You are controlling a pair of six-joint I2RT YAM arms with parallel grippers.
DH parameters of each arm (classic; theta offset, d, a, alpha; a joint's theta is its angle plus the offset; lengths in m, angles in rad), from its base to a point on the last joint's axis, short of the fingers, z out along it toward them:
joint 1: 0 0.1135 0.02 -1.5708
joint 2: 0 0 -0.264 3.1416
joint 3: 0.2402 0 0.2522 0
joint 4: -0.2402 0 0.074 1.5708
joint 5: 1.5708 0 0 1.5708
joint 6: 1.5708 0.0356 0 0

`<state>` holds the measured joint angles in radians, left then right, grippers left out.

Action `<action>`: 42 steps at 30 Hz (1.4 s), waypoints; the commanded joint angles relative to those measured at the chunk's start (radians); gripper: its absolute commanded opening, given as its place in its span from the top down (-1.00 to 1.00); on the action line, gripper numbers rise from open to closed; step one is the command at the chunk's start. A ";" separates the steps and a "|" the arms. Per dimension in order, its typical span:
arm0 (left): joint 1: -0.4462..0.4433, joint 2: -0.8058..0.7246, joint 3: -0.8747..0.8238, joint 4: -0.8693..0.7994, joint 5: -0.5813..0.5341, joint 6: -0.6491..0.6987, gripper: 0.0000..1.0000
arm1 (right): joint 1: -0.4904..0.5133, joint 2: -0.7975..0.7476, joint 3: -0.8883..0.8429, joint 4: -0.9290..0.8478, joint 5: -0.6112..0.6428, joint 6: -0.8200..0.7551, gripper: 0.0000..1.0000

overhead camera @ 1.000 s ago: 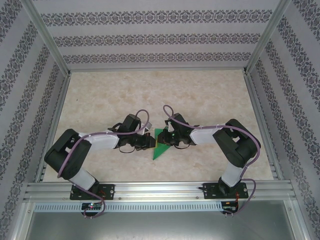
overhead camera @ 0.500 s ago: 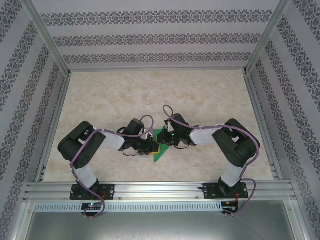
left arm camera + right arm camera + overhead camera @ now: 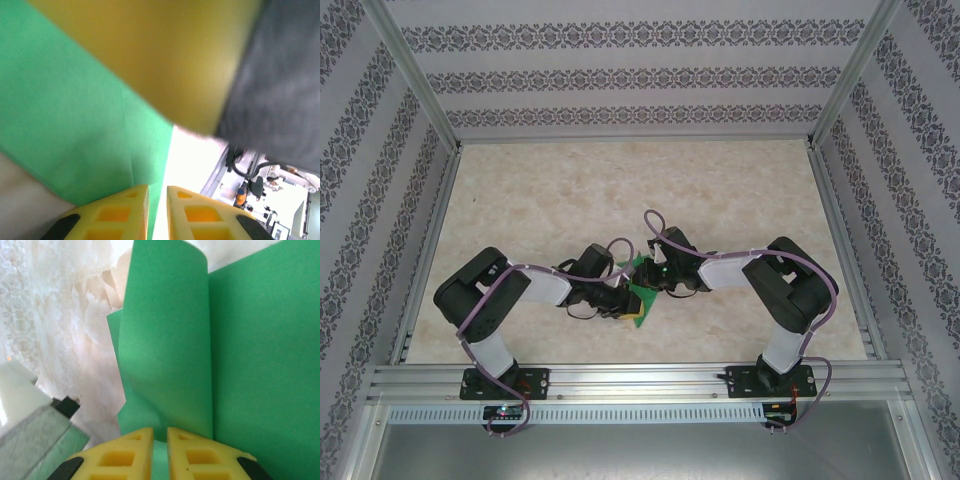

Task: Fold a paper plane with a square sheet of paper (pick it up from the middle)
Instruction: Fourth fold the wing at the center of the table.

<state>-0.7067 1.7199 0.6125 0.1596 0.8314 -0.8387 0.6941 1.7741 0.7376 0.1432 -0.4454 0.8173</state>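
The two arms reach in toward each other, and their tips meet near the middle of the tabletop (image 3: 570, 190), a bit toward the front rail. The green sheet of paper (image 3: 645, 297) sits right there between them. It is not flat. In the right wrist view, one part of the sheet of paper (image 3: 165, 340) curls up into a tall, round flap, with another green part beside it on the right.

The right tool (image 3: 647, 283) comes at the paper from the right. Up close, the right tool (image 3: 160, 429) has its two yellow fingers almost together, and green shows in the thin gap. It is pinching the paper.

The left tool (image 3: 623, 303) comes from the left and is touching or nearly touching the paper. In its own camera, the left tool (image 3: 157, 187) has its fingers very near each other with just a thin slit. The sheet of paper (image 3: 75, 100) is on the left, and its edge runs down to that slit. I cannot tell if the paper is caught in there. Something big, yellow and blurry hangs close above.
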 commanded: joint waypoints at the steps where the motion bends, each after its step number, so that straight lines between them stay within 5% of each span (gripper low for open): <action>1: -0.038 -0.046 -0.012 -0.081 0.005 0.042 0.63 | 0.015 0.085 -0.044 -0.107 0.112 -0.006 0.68; 21: -0.211 0.009 -0.038 -0.254 -0.254 0.084 0.89 | 0.020 0.084 -0.055 -0.098 0.123 0.004 0.68; 30: -0.232 -0.223 -0.110 -0.257 -0.263 0.083 0.79 | 0.018 0.076 -0.060 -0.078 0.123 0.015 0.68; 35: -0.186 -0.415 -0.126 -0.318 -0.303 0.078 0.74 | 0.018 0.076 -0.065 -0.057 0.122 0.026 0.67; 42: 0.052 -0.648 -0.192 -0.362 -0.339 -0.015 0.67 | 0.032 0.052 -0.109 0.039 0.156 0.130 0.67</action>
<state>-0.7303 1.1259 0.4530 -0.1471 0.5156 -0.7998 0.7139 1.7744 0.6971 0.2501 -0.4286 0.8944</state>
